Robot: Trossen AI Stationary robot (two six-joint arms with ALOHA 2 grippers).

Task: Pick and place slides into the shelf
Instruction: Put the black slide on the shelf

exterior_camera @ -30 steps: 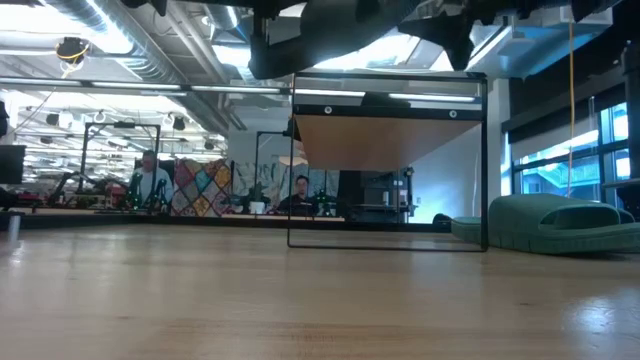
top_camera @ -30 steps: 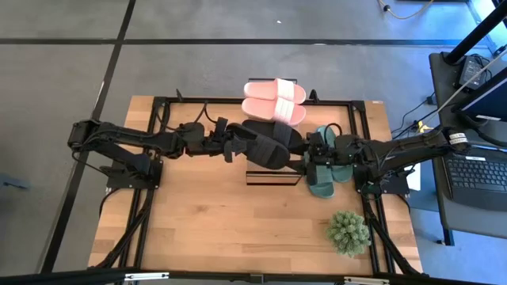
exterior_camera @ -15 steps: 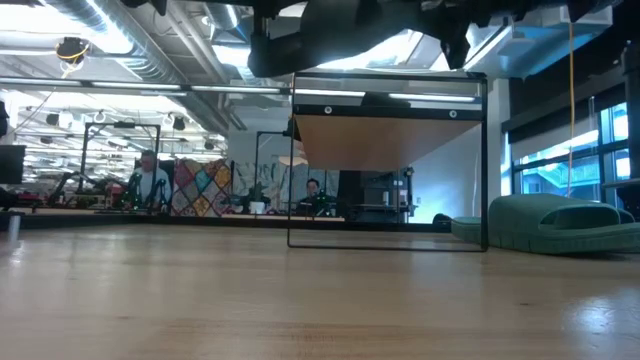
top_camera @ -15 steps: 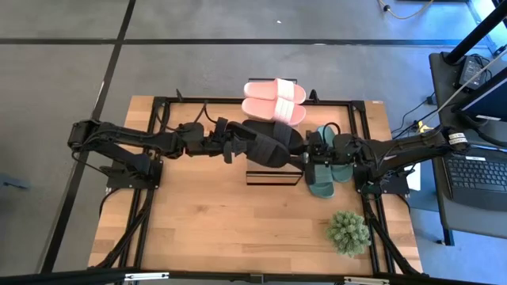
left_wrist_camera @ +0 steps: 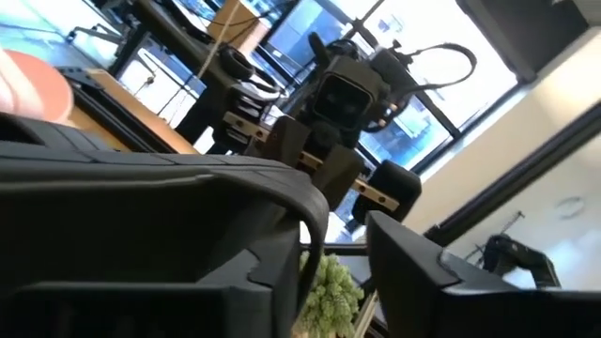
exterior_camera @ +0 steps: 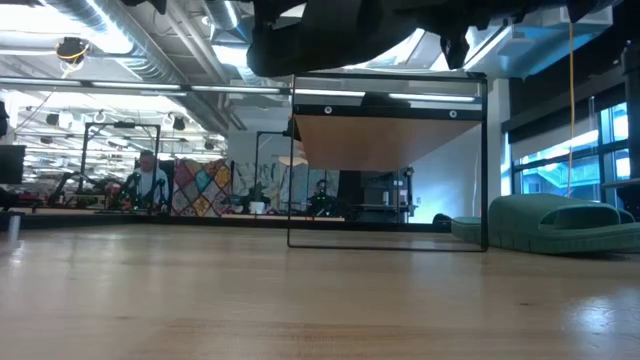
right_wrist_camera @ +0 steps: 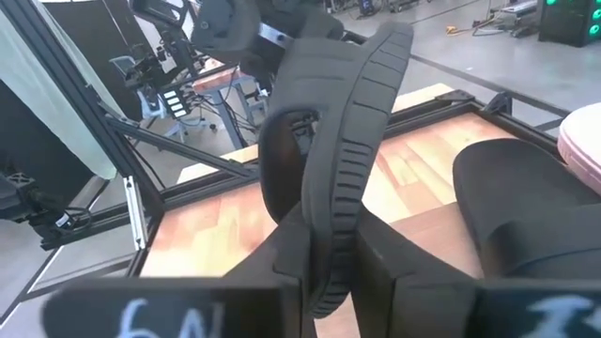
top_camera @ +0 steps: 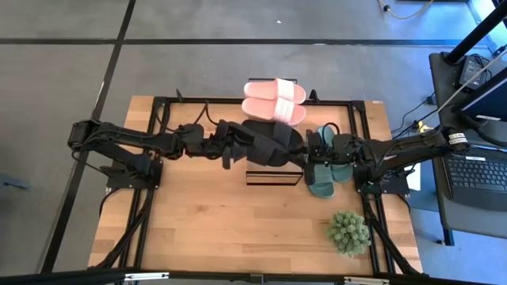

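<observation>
A black slide (top_camera: pixel 265 146) hangs in the air above the shelf (exterior_camera: pixel 390 140), level between my two grippers. My right gripper (top_camera: pixel 306 152) is shut on the slide's right end. At its left end my left gripper (top_camera: pixel 236 147) stands open around it. Behind the held slide lies a second black slide (top_camera: pixel 279 129). A pink pair (top_camera: pixel 274 100) sits at the table's far edge. Two green slides (top_camera: pixel 325 170) rest soles down on the table, right of the shelf's black frame (top_camera: pixel 273 178). My right gripper pinches the rim of the sole (right_wrist_camera: pixel 329 258) at the slide's right end between its two fingers (right_wrist_camera: pixel 390 268). It comes in roughly level from the table's right. The slide is lifted clear, reaching away toward the other arm. My left gripper: the slide's left end (left_wrist_camera: pixel 282 202) lies over one open finger, while the other finger (left_wrist_camera: pixel 413 263) stands apart from it. It comes in level from the table's left.
A green potted plant (top_camera: pixel 348 232) stands at the table's near right. A black metal frame (top_camera: pixel 158 103) runs round the tabletop. A laptop (top_camera: pixel 479 170) sits on a side desk at the right. The near left of the table (top_camera: pixel 198 229) is bare wood.
My right gripper has shut on the black slide's right end. My left gripper has opened at the slide's left end. Both hands have stayed where they were, each rolling a little, and the slide has stayed in the air above the shelf.
</observation>
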